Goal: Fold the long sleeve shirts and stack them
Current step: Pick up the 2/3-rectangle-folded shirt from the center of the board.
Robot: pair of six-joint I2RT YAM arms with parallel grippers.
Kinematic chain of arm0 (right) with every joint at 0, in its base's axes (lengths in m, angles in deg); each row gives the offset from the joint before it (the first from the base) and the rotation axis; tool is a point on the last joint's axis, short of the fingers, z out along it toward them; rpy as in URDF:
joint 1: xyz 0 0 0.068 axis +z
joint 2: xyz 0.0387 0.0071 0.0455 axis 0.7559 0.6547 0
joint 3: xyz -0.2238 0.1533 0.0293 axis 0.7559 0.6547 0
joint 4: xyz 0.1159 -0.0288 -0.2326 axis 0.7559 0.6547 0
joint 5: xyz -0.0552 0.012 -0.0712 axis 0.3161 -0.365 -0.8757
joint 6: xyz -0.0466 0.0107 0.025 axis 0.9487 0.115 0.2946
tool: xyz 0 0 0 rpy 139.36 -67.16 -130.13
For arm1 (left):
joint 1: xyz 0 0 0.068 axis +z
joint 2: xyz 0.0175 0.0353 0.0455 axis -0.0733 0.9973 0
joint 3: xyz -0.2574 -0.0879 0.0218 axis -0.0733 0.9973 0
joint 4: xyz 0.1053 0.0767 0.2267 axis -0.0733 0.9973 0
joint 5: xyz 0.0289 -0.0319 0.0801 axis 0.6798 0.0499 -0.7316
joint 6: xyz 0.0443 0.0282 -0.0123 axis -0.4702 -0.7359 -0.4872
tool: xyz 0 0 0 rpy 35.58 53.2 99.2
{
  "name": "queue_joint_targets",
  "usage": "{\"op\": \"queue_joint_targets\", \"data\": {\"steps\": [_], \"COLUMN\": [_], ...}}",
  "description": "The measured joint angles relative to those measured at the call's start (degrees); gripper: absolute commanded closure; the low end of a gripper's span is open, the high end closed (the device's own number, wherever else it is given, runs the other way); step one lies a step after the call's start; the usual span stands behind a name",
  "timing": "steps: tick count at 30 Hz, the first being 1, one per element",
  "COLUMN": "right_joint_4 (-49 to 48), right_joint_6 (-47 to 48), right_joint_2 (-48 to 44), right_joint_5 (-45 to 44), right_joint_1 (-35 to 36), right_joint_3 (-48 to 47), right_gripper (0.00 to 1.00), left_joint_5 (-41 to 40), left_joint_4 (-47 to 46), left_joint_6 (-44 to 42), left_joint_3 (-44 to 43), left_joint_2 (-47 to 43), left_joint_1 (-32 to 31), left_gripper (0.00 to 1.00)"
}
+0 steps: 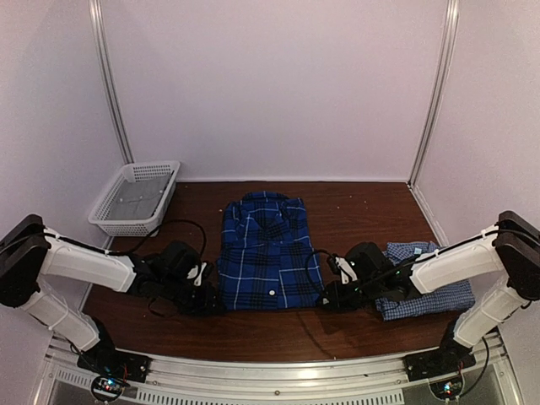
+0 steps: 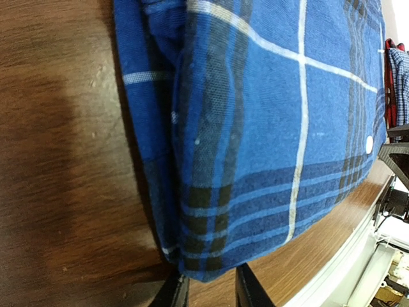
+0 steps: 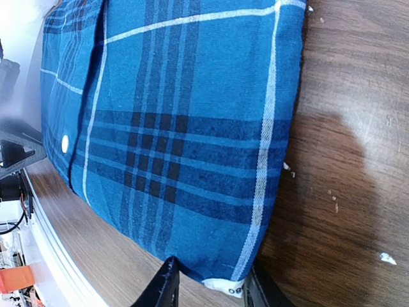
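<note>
The dark plaid long sleeve shirt (image 1: pixel 270 251) lies folded flat at the table's middle, collar away from me. My left gripper (image 1: pixel 209 297) is at its near left corner. In the left wrist view that corner (image 2: pixel 203 259) fills the narrow gap of the left gripper (image 2: pixel 211 291), not yet pinched between both fingers. My right gripper (image 1: pixel 328 296) is at the near right corner. There the corner and its white label (image 3: pixel 225 286) sit between the jaws of the right gripper (image 3: pixel 211 291), which stand a little wider than the cloth. The paler check shirt (image 1: pixel 430 287) lies folded at the right, partly under my right arm.
A white mesh basket (image 1: pixel 135 197) stands at the back left of the brown table (image 1: pixel 354 211). White walls close off the back and both sides. Black cables trail beside both wrists. The table's metal front rail (image 1: pixel 270 371) runs nearer to me than the shirt's near edge.
</note>
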Motion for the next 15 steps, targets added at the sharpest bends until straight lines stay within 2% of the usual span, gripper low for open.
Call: {"op": "queue_joint_targets", "data": {"steps": [5, 8, 15], "right_joint_4": [-0.7, -1.2, -1.8], "right_joint_6": [-0.2, -0.2, -0.2], "right_joint_2": [0.3, 0.7, 0.9], "right_joint_5": [0.1, 0.1, 0.3], "right_joint_1": [0.0, 0.0, 0.0], "right_joint_3": [0.0, 0.0, 0.0], "right_gripper": [0.70, 0.75, 0.94], "left_joint_5": [-0.3, -0.7, -2.1], "left_joint_4": [0.1, 0.3, 1.3], "left_joint_6": [0.2, 0.3, 0.4], "left_joint_3": [-0.3, -0.4, -0.9], "left_joint_2": [0.6, 0.8, 0.6], "left_joint_1": [0.0, 0.0, 0.0], "left_gripper": [0.87, 0.89, 1.00]}}
